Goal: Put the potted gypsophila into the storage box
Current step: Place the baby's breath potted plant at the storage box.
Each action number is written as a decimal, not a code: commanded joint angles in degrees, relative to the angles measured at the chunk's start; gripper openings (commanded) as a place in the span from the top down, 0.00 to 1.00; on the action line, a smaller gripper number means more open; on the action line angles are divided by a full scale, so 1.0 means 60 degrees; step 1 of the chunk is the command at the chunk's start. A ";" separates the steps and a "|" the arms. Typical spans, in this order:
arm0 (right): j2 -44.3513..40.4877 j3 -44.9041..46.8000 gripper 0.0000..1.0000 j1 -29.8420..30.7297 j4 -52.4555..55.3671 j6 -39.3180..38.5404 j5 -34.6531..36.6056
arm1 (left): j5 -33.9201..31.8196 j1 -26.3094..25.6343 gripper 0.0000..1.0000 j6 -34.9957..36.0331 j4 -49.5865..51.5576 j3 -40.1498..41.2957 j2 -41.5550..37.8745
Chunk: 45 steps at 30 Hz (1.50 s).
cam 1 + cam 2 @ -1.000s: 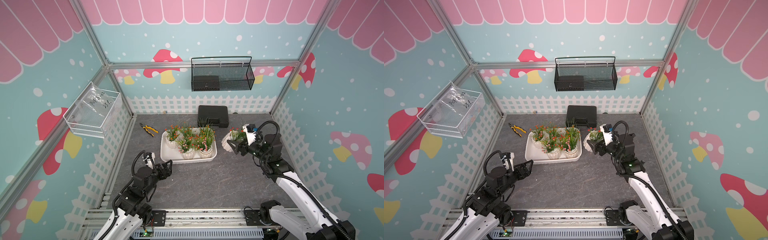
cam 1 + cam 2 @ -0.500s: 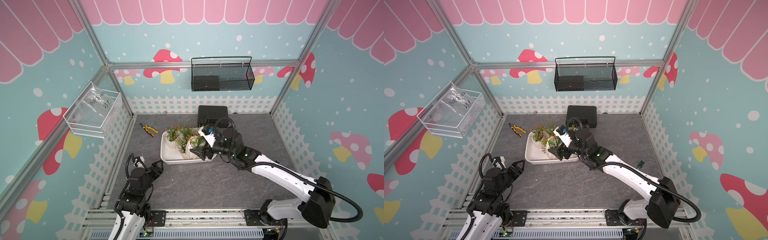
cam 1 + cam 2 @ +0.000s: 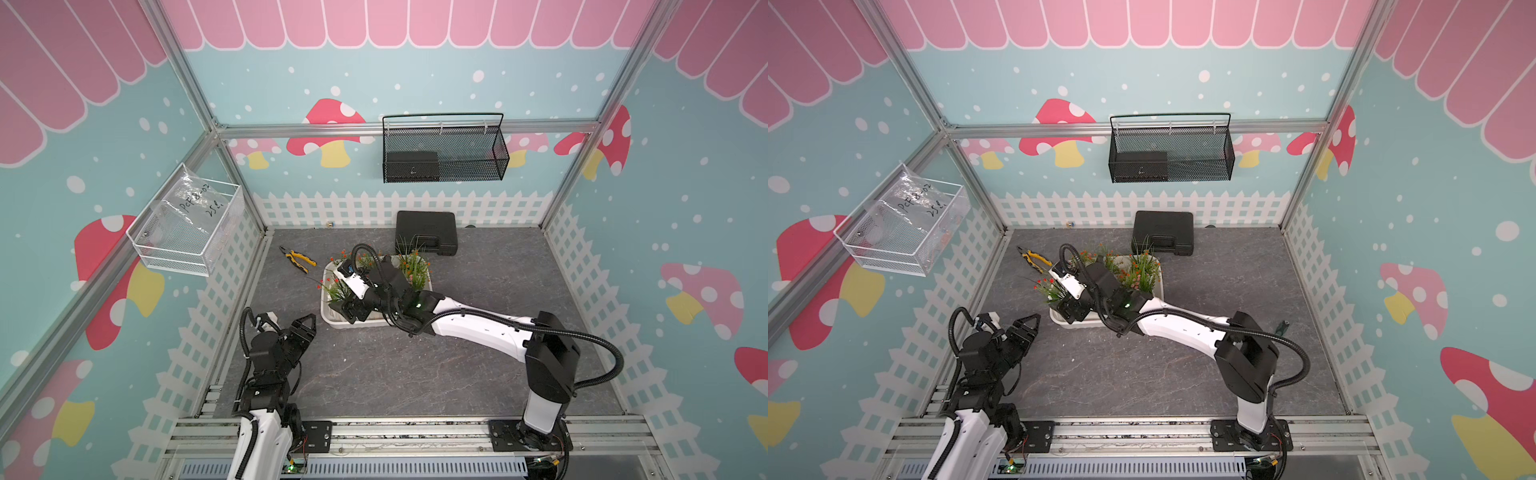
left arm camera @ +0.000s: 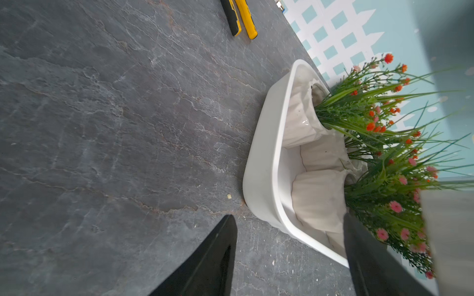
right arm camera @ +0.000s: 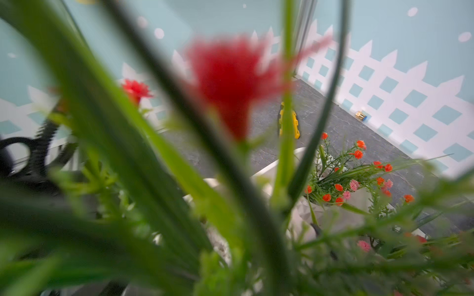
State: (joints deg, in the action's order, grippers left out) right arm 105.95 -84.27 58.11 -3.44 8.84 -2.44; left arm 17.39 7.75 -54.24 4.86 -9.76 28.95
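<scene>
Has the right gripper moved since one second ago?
Yes. The right gripper went leftward, from beside the storage box's right end to above its near left corner.

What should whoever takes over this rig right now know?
Left gripper: open, empty, over the table beside the storage box.
Right gripper: over the box corner nearest the left arm, fingers apparently shut on one potted gypsophila; its pot is hidden.
Done: other pots stand in the box; none shows outside it.
Left: lower, release, withdraw.
</scene>
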 commanded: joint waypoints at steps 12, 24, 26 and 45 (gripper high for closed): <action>0.2448 -0.2182 0.41 0.0108 -0.0563 0.0446 0.2198 | -0.0209 0.0084 0.28 0.0646 -0.0678 -0.0439 0.1201; 0.3589 -0.2866 0.40 0.0108 -0.0422 0.0663 0.2649 | 0.0105 0.0194 0.26 0.0866 -0.0584 -0.0717 0.1371; 0.3672 -0.2896 0.40 0.0109 -0.0430 0.0745 0.2704 | 0.0118 0.0195 0.26 0.0891 -0.0577 -0.0744 0.1429; 0.4446 -0.3014 0.31 0.0085 0.0164 0.1925 0.2800 | 0.0128 0.0245 0.24 0.1063 -0.0461 -0.0936 0.1601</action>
State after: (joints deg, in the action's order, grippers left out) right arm 131.44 -100.25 58.24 -2.07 18.31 12.95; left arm 17.65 8.62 -48.95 1.65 -13.37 38.48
